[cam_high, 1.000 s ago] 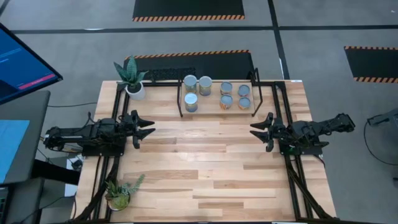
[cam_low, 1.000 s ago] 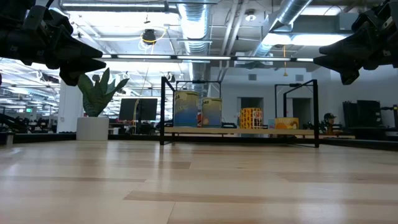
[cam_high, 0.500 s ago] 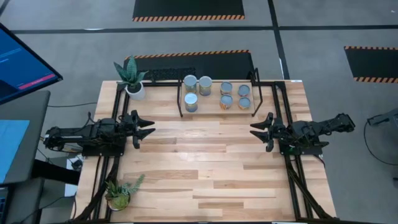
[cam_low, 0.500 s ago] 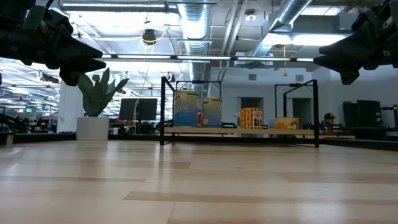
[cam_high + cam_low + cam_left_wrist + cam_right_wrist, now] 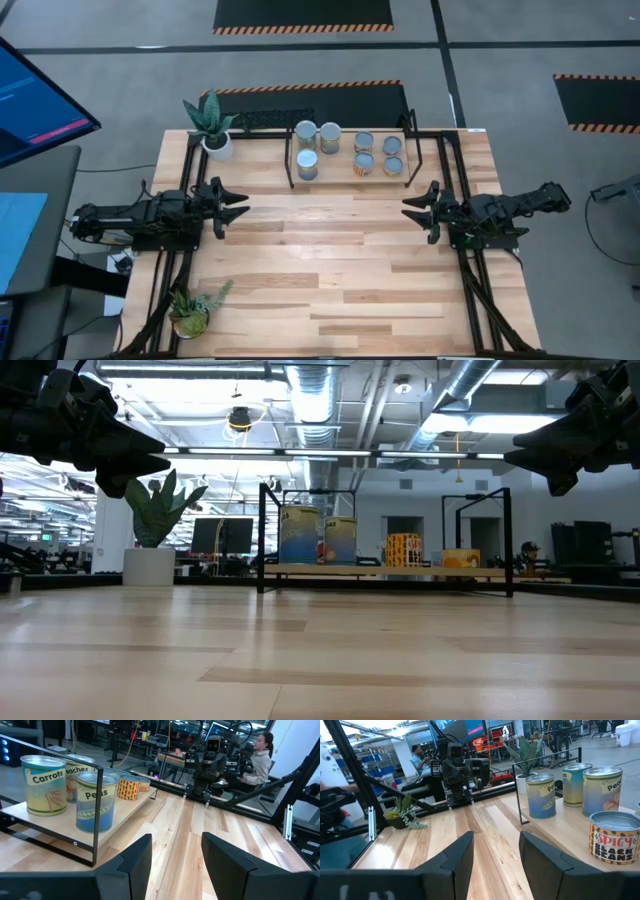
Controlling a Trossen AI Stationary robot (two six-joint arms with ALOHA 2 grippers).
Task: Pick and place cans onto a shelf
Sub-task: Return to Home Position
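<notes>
Several cans (image 5: 350, 150) stand upright on their bases on the shelf (image 5: 340, 158) at the table's far edge. The taller ones (image 5: 318, 536) are on the shelf's left part and the short orange-labelled ones (image 5: 404, 550) on its right. The left wrist view shows the Carrots (image 5: 45, 785) and Peas (image 5: 95, 802) cans. The right wrist view shows a Spicy Black Beans can (image 5: 615, 837). My left gripper (image 5: 243, 205) hovers open at the table's left side. My right gripper (image 5: 407, 208) hovers open at the right side. Both point level toward each other, with nothing between their fingers.
A potted plant (image 5: 212, 125) stands at the table's far left corner and a small succulent (image 5: 192, 310) at the near left. Bare wooden tabletop (image 5: 330, 250) lies between the arms. A monitor (image 5: 30, 90) sits off the table's left side. People sit in the room behind (image 5: 260, 755).
</notes>
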